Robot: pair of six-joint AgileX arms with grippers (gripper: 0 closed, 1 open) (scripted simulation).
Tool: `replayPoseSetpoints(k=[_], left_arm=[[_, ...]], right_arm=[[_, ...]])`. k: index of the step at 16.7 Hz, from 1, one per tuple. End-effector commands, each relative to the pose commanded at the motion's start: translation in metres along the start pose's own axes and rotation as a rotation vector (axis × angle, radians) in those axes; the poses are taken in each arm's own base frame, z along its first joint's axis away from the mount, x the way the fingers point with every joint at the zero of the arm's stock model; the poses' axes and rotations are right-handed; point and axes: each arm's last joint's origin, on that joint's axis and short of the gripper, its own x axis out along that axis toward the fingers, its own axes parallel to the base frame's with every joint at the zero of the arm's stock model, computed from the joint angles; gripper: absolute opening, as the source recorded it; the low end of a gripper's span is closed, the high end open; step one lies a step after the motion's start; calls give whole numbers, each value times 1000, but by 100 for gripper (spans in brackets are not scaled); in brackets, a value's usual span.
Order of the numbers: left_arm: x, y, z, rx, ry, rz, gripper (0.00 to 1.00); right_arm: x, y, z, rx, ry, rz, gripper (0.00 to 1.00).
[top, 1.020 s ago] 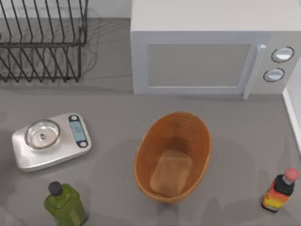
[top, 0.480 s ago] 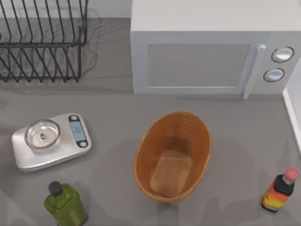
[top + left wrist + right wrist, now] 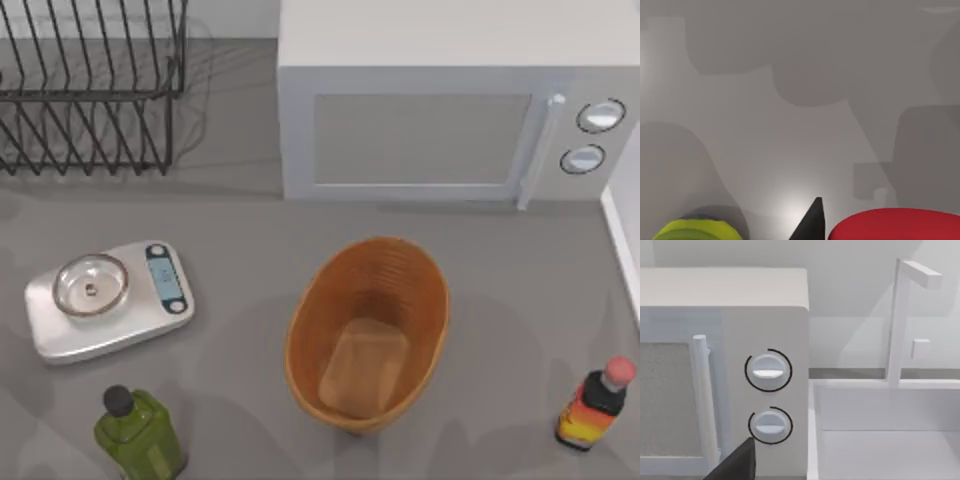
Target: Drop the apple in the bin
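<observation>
Grey tabletop (image 3: 240,215) spreads across the top view, with the bin (image 3: 367,333) — an orange-brown ribbed basket — standing just below centre, nothing inside it but its flat bottom. At its 9 o'clock sits a kitchen scale (image 3: 108,298); at 8 o'clock, a green bottle (image 3: 139,432); at 4 o'clock, well apart, a red-capped sauce bottle (image 3: 596,401). A white microwave (image 3: 450,100) stands at the bin's 12 o'clock, and a black wire dish rack (image 3: 90,85) fills the 10 o'clock corner. From the left wrist view, the same grey surface lies crossed by soft shadows; one dark fingertip of the left gripper (image 3: 810,225) points up at the lower edge, and the apple (image 3: 895,225) shows as a red curve right beside it, seemingly touching. A green rounded shape (image 3: 695,231) sits at the fingertip's 9 o'clock. Whether the left jaws are clamped on the fruit I cannot tell. From the right wrist view, the microwave's two dials (image 3: 768,371) and handle face the camera, a white sink (image 3: 885,435) with its faucet (image 3: 902,315) beside them — one dark fingertip of the right gripper (image 3: 737,465) shows low down, its jaws' stance not to be made out.
</observation>
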Motion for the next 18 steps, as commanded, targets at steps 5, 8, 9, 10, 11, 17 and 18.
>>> replayPoseSetpoints(k=[5, 8, 9, 10, 11, 17, 18], left_arm=[[-45, -14, 7, 46, -57, 20, 0], [-45, -14, 7, 46, -57, 20, 0], [-44, -12, 7, 43, -54, 21, 0], [-44, -12, 7, 43, -54, 21, 0], [-43, -13, 9, 49, -48, 19, 0], [-37, -63, 66, 272, 51, -8, 0], [-37, -77, 79, 332, 62, -8, 0]], right_arm=[[0, 0, 0, 0, 0, 0, 100], [0, 0, 0, 0, 0, 0, 100], [0, 0, 0, 0, 0, 0, 100], [0, 0, 0, 0, 0, 0, 100], [0, 0, 0, 0, 0, 0, 100], [0, 0, 0, 0, 0, 0, 100], [0, 0, 0, 0, 0, 0, 100]])
